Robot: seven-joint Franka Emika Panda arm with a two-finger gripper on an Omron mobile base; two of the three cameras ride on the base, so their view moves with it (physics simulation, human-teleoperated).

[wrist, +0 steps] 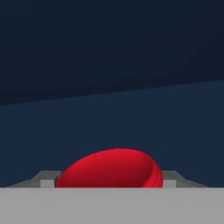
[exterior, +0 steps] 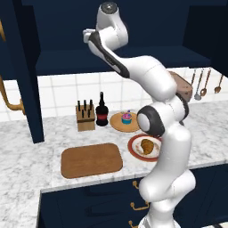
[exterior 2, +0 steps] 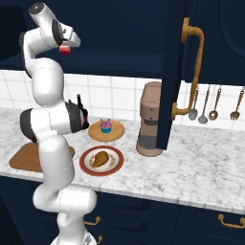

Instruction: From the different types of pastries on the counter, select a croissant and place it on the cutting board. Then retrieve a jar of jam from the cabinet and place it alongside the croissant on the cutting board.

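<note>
My gripper [exterior 2: 67, 46] reaches up into the navy cabinet [exterior: 133, 26], just above its shelf. In the hand view the gripper [wrist: 109, 180] is shut on the red jar of jam [wrist: 109, 168], with a finger [wrist: 47, 179] pressed against each side. The jar of jam [exterior 2: 63, 49] shows as a red patch at the hand. The croissant [exterior: 147, 146] [exterior 2: 100, 159] lies on a red-rimmed plate [exterior: 133, 149] on the counter [exterior: 26, 147]. The wooden cutting board [exterior: 91, 160] [exterior 2: 24, 157] lies bare to its left. The cupcake [exterior: 127, 117] [exterior 2: 105, 126] stands on a round wooden plate [exterior: 116, 122].
A knife block [exterior: 85, 118] and a dark bottle [exterior: 101, 113] stand by the back wall. A brown coffee machine [exterior 2: 150, 119] stands right of the plates. The open cabinet doors [exterior: 22, 71] [exterior 2: 177, 72] hang at either side, and utensils [exterior 2: 213, 103] hang on the wall.
</note>
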